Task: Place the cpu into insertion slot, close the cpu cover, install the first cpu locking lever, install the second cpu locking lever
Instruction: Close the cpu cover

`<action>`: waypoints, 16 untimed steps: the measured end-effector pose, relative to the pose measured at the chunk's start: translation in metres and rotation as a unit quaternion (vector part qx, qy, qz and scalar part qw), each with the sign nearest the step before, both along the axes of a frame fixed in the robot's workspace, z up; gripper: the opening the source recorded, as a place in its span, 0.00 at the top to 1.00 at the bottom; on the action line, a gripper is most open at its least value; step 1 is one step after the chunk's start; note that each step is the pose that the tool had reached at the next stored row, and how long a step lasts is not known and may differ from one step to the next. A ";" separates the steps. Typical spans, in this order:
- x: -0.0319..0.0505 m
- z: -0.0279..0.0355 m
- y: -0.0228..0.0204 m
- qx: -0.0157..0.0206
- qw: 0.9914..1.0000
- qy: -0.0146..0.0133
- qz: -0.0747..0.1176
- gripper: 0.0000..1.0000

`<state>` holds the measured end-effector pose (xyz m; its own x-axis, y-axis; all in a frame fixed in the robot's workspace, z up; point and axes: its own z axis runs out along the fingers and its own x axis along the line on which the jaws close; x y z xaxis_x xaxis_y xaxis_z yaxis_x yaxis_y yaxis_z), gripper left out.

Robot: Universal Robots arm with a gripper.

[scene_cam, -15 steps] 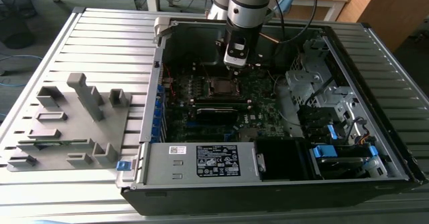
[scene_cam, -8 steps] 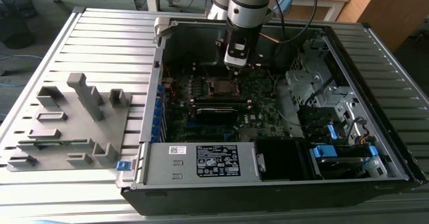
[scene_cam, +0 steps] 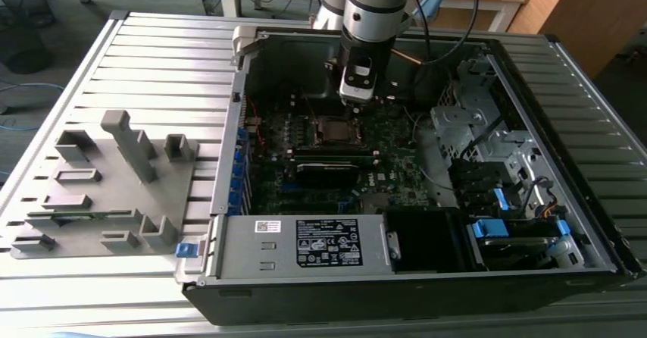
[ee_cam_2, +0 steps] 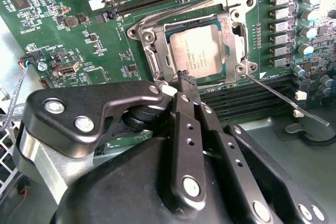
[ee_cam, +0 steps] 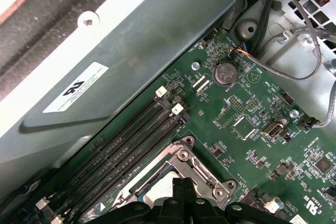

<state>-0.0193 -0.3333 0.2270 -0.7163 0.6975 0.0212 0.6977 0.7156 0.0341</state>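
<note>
Square silver-grey cpu [ee_cam_2: 199,51] lies under thin silver metal cover [ee_cam_2: 157,59].
Black gripper [ee_cam_2: 185,78], pinched shut at its edge, could slip off.

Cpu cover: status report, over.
Fingers shut, tips at cpu cover edge. Cpu seated, cover down over it. One locking lever sticks out, looks unlatched.

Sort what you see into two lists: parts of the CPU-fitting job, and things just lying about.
Job in hand: cpu, cpu cover, locking lever, gripper.
Lying about: memory slots, coin battery, grey fixture tray, power supply.
</note>
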 end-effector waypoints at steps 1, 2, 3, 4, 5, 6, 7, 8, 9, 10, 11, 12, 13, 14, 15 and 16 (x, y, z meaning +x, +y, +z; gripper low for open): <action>0.0000 0.0000 0.0000 0.000 1.000 0.000 0.000 0.90; 0.0000 0.0000 0.0000 0.000 1.000 0.000 0.000 0.90; 0.0000 0.0000 0.0000 0.000 1.000 0.000 0.000 0.90; 0.0000 0.0000 0.0000 0.000 1.000 0.000 0.001 0.90; 0.0000 0.0000 0.0000 0.000 1.000 0.000 0.002 0.90; 0.0000 0.0000 0.0000 0.000 1.000 0.000 0.005 0.90; 0.0000 0.0000 0.0000 0.000 1.000 0.000 0.007 0.90; 0.0000 0.0000 0.0000 0.000 1.000 0.000 0.010 0.90; 0.0000 0.0000 0.0000 0.000 1.000 0.000 0.010 0.90; 0.0000 0.0000 0.0000 0.000 1.000 0.000 0.010 0.90; 0.0000 0.0000 0.0000 0.000 1.000 0.000 0.010 0.90; 0.0000 0.0000 0.0000 0.000 1.000 0.000 0.010 0.90; 0.0000 0.0000 0.0000 0.000 1.000 0.000 0.011 0.90; 0.0000 0.0000 0.0000 0.000 1.000 0.000 0.011 0.90; 0.0000 0.0000 0.0000 0.000 1.000 0.000 0.011 0.90; 0.0000 0.0000 0.0000 0.000 1.000 0.000 0.011 0.90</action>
